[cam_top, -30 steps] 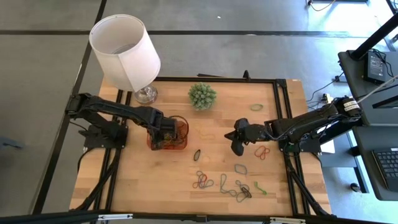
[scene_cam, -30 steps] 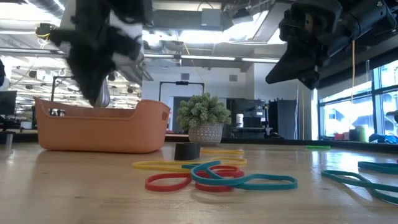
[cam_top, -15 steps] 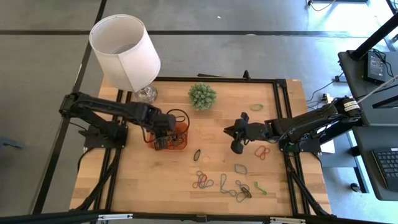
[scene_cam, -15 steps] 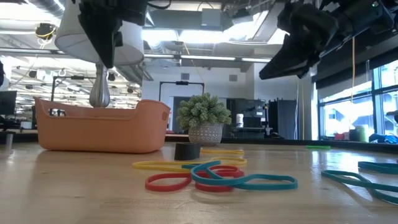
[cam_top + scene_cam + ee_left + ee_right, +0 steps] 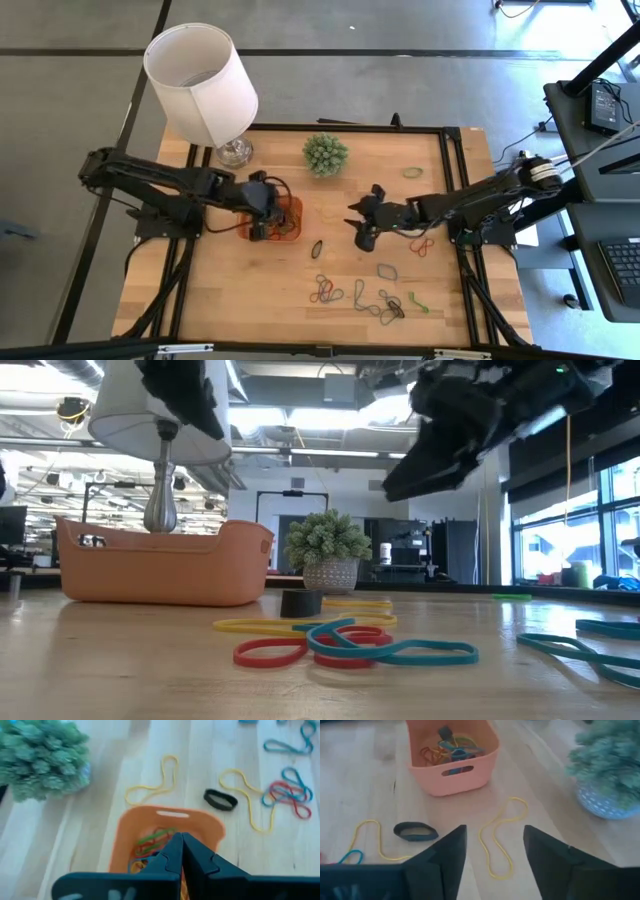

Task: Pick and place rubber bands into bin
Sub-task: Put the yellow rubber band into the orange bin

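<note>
The orange bin stands left of the table's middle with several coloured rubber bands lying in it. My left gripper hangs shut above the bin's near-left part, nothing between its fingers. My right gripper is open, right of the bin and above the table. A thin yellow band lies flat on the wood below the gap between its fingers. A black band lies beside it. More loose bands lie scattered near the table's front edge, and they show close up in the low view.
A white lamp stands at the back left corner. A small potted plant stands behind the middle. A green band and red bands lie toward the right edge. Bare wood shows in front of the bin.
My left gripper has risen out of the bin, tipped its fingers up toward level and shut. My right gripper has moved toward the table's left, toward the bin, rolled at the wrist and opened. The bin and the bands on the table have kept still.
</note>
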